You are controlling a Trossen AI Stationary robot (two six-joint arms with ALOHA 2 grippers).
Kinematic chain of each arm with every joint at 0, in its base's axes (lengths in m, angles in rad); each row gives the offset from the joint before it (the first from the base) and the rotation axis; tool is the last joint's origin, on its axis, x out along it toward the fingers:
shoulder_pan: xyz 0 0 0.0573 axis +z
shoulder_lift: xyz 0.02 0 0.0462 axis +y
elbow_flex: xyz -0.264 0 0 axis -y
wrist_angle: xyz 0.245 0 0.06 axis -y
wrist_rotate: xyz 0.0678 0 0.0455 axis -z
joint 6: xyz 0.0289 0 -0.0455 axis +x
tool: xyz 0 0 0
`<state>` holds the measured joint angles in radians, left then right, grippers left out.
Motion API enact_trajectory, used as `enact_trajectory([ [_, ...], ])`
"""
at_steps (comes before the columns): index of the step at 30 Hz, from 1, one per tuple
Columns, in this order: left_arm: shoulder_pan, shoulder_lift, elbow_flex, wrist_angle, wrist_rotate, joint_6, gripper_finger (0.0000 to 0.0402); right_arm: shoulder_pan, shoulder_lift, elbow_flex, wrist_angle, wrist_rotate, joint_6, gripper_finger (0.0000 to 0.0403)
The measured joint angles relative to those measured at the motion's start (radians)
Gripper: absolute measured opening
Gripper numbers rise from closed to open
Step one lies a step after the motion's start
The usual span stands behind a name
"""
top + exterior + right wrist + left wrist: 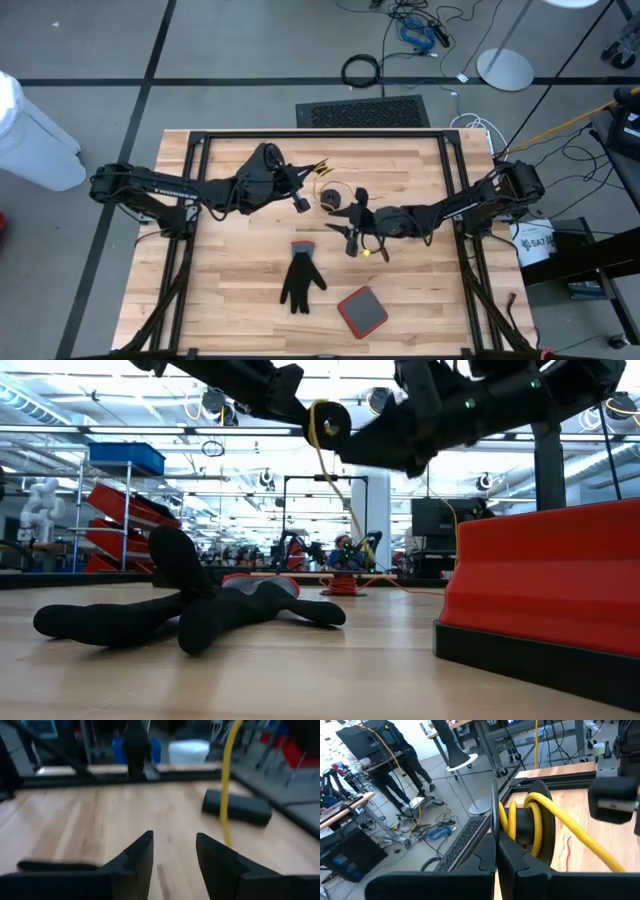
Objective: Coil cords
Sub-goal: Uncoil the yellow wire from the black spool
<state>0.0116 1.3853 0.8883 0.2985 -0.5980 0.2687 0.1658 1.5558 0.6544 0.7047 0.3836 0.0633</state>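
Left wrist view shows winding underway: the left tool [496,851] clamps the puck [532,822] wrapped in yellow cord [570,832], while the right tool [173,851], narrowly parted and empty, must next guide the slack around.

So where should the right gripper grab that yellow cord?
Probably the free stretch of the yellow cord hanging below the black spool, which the left gripper holds edge-on. The right gripper, open, could come in from the side, fingers straddling the strand.
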Motion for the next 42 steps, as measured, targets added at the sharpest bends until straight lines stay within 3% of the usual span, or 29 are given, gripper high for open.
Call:
enact_trajectory([
  [4, 0.0, 0.0, 0.0, 0.0, 0.0, -0.001, 0.0, -0.01, 0.0, 0.0, 0.068, 0.062, -0.05, 0.0136],
  [21, -0.001, 0.0, 0.0, 0.011, 0.044, -0.028, 0.0, -0.118, 0.004, 0.0, 0.209, -0.066, -0.052, 0.0136],
  [24, -0.002, 0.009, 0.0, 0.028, 0.046, -0.029, 0.0, -0.128, 0.027, 0.001, 0.256, -0.122, -0.045, 0.0136],
  [34, -0.002, 0.079, 0.0, 0.07, 0.083, -0.053, 0.0, -0.132, 0.164, 0.096, 0.263, -0.113, -0.053, 0.0135],
  [38, -0.002, 0.083, 0.0, 0.059, 0.082, -0.052, 0.0, -0.128, 0.179, 0.108, 0.248, -0.073, -0.061, 0.0113],
  [42, -0.005, 0.077, 0.0, 0.061, 0.082, -0.03, 0.0, -0.113, 0.17, 0.109, 0.228, -0.07, -0.075, 0.0063],
])
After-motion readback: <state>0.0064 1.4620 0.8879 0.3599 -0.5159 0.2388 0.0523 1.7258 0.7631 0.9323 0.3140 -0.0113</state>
